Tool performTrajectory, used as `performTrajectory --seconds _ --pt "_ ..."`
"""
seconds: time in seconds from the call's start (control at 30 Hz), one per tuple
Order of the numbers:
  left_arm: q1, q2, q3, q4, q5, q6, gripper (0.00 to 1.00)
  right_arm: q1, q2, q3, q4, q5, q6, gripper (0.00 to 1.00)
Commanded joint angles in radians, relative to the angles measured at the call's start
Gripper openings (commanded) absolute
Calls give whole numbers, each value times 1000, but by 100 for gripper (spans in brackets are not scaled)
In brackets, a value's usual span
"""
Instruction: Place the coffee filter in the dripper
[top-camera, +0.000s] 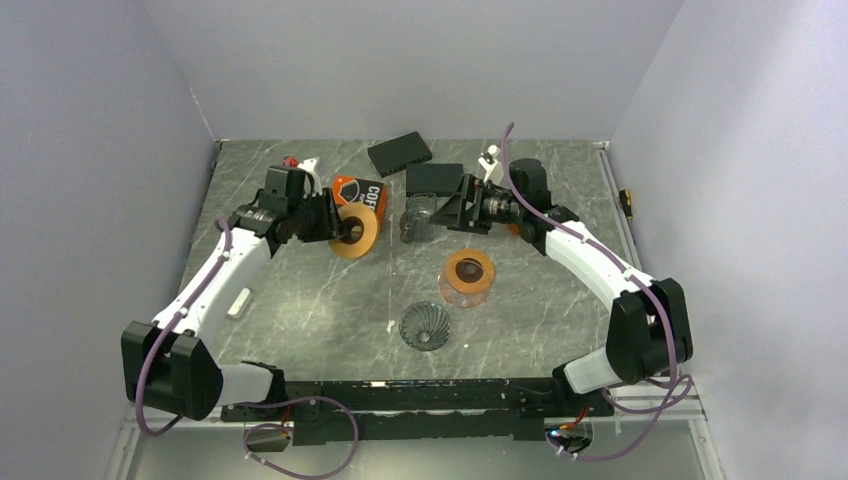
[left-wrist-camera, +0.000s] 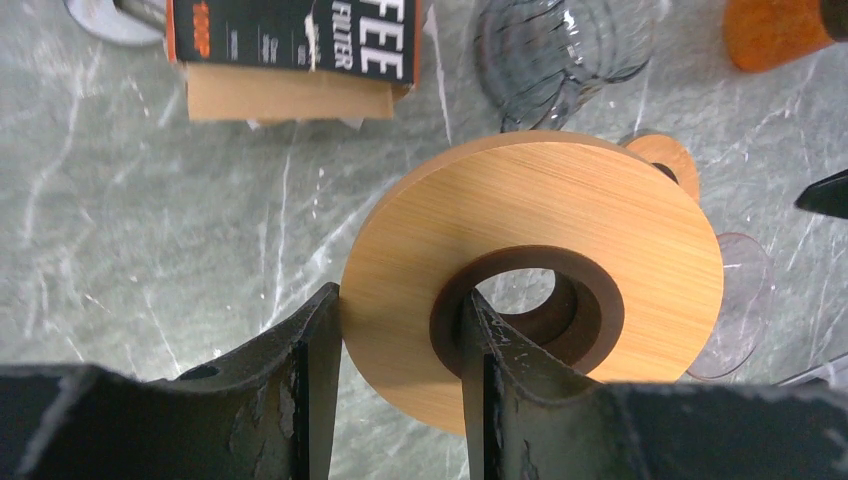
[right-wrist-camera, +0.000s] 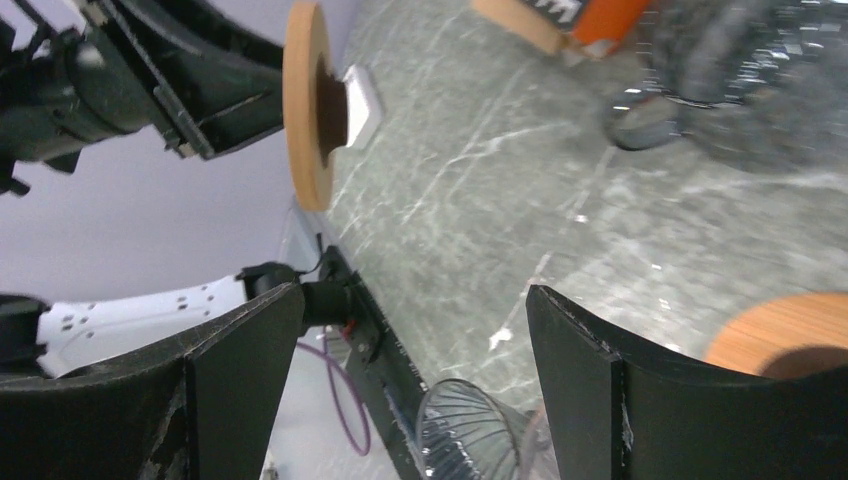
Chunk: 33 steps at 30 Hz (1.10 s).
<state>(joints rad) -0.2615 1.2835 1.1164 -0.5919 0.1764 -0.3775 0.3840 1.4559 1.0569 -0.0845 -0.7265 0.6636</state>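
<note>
At the desk's back left: left fingers (left-wrist-camera: 300, 390) pinching wooden ring (left-wrist-camera: 530, 290), lifted off the desk (top-camera: 300, 300).
Right fingers (right-wrist-camera: 240, 390): spread, empty.
Coffee filter (left-wrist-camera: 285, 95): in its box (top-camera: 357, 195).
Dripper (top-camera: 424, 325): near centre.
Advice: set ring down, then pinch one filter's edge.

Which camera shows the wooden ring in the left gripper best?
Left wrist: the wooden ring fills the frame, the left gripper pinching its rim through the hole. Top external shows it small beside the coffee filter box; right wrist shows it edge-on.

Bare tabletop (top-camera: 320, 300) around glass dripper (top-camera: 425, 326); filter box (top-camera: 373, 191) farther back.
</note>
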Motion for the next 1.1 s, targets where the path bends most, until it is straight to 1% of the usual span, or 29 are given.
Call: performTrajectory --seconds 0.0,0.1,0.17,0.33,0.43,0.53,0.73,0.87,0.97,1.07 --pt "-3 -42 67 50 33 96 22 78 22 72 107 -70 75 85" --pt "-2 -42 67 56 11 126 23 121 51 75 203 -88 146 80" --pt "-3 -49 50 64 16 133 24 149 85 98 216 -80 164 77" --pt "-3 -80 -3 112 56 128 26 196 185 152 245 -65 215 64" --pt "-4 -92 -15 119 37 127 26 208 245 174 286 -78 258 60" --pt "-3 -83 -7 106 26 135 26 225 290 194 348 -106 300 59" --pt "-3 -71 5 93 24 138 26 242 315 233 339 -111 287 59" --pt "-2 -75 6 88 7 138 26 243 296 222 332 -80 275 60" --pt "-2 -75 12 76 -11 143 26 243 259 191 331 -31 254 63" --pt "-2 -83 7 86 -7 143 26 246 257 205 306 -12 238 64"
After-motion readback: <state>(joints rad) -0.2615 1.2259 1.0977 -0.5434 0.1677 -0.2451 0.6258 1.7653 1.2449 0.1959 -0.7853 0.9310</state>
